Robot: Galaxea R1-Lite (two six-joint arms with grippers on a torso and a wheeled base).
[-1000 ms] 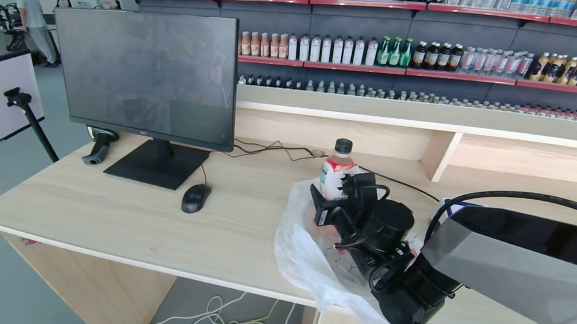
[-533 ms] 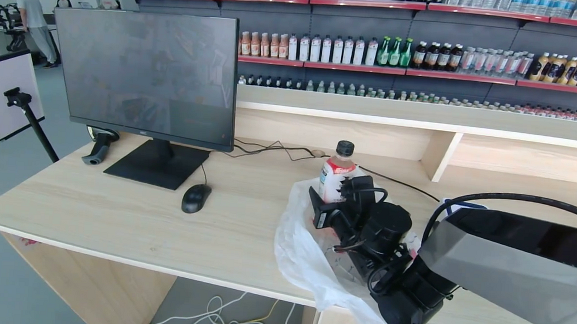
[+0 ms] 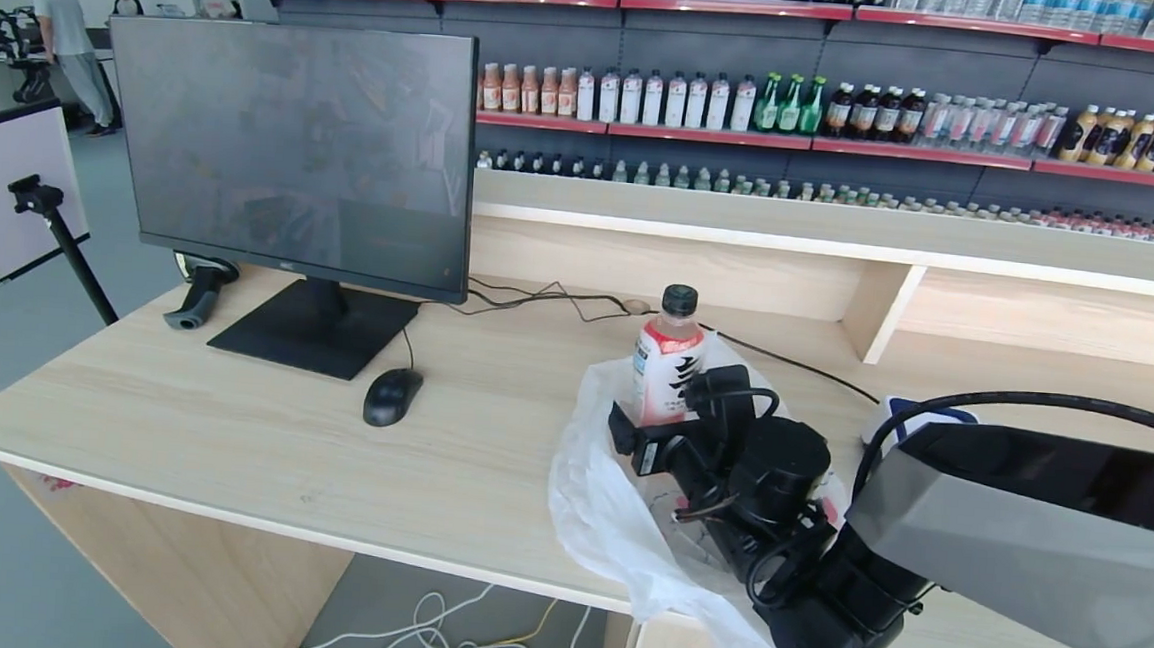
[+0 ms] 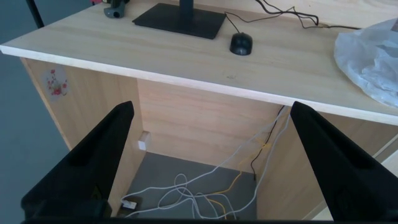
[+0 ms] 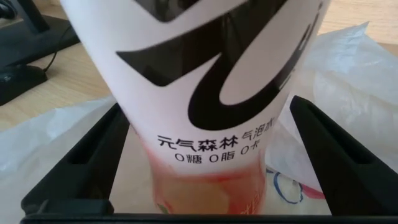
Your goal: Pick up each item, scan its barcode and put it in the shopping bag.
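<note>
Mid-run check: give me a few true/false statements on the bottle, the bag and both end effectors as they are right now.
1. The right end effector is open around the drink bottle, which stands upright on the shopping bag. True.
2. The bottle's cap is missing. False: a black cap is on.
3. The left end effector is open and holds nothing. True.
4. The mouse sits inside the bag. False: it rests on the counter by the monitor stand, apart from the bag.
</note>
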